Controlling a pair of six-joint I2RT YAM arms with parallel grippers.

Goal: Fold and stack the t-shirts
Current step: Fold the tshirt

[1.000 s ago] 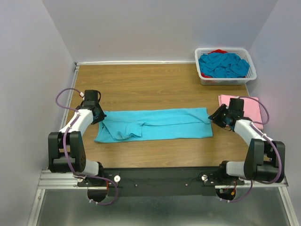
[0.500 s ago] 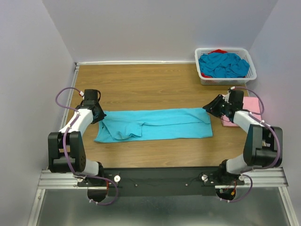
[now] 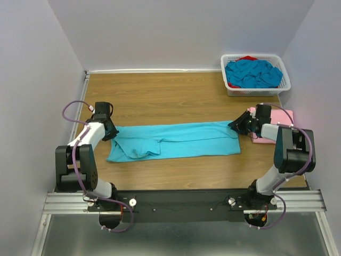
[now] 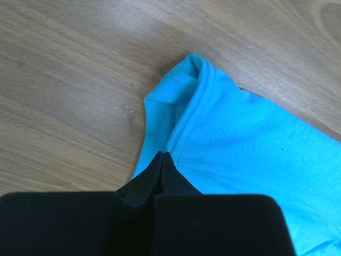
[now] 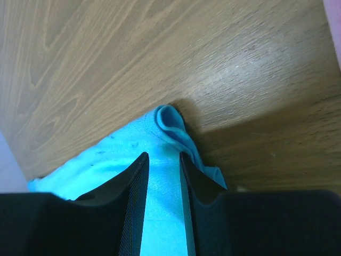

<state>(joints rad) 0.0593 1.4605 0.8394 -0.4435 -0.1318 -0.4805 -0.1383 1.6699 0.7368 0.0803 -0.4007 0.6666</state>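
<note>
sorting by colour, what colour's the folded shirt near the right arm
The folded shirt is pale pink; top external view.

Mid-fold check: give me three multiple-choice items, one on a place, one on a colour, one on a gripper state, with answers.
1. Where does the pink t-shirt lie? A. draped over an arm B. on the floor C. on the table, at its right edge
2. What colour is the long t-shirt across mid-table? A. turquoise B. red C. white
3. How do the left gripper's fingers stand? A. wide apart B. closed together C. out of view
Answers: C, it lies flat on the wood at right; A, the strip is turquoise; B, the wrist view shows them meeting.
</note>
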